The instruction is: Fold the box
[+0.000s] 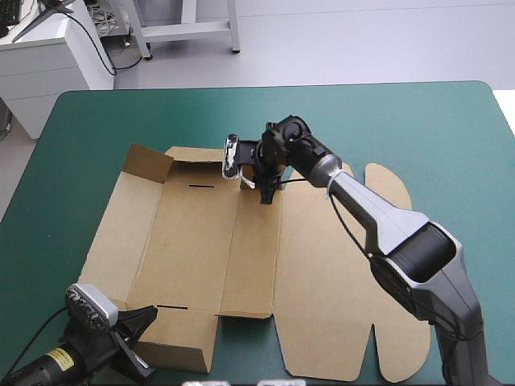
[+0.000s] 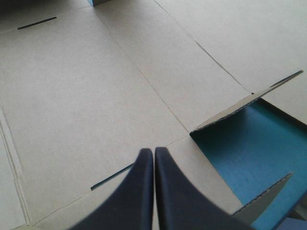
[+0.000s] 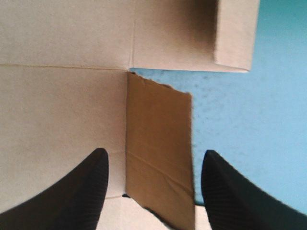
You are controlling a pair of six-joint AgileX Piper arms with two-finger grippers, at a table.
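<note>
One box [image 1: 322, 273] lies flat, long axis left-right, rounded flaps [image 1: 386, 181] pointing right.

We see table [image 1: 96, 129] under teal-green cover, far corners rounded, filling most of high view. Beyond far edge: smooth pale grey floor [image 1: 346, 40], light even, shadows soft. At far left corner, white cabinet [image 1: 40, 68] with panelled front, black cable [image 1: 96, 47] trailing down its side. Just beside it, legs of grey metal frame [image 1: 187, 29] stand on floor. Wrist views give us only patches of teal-green cover.
</note>
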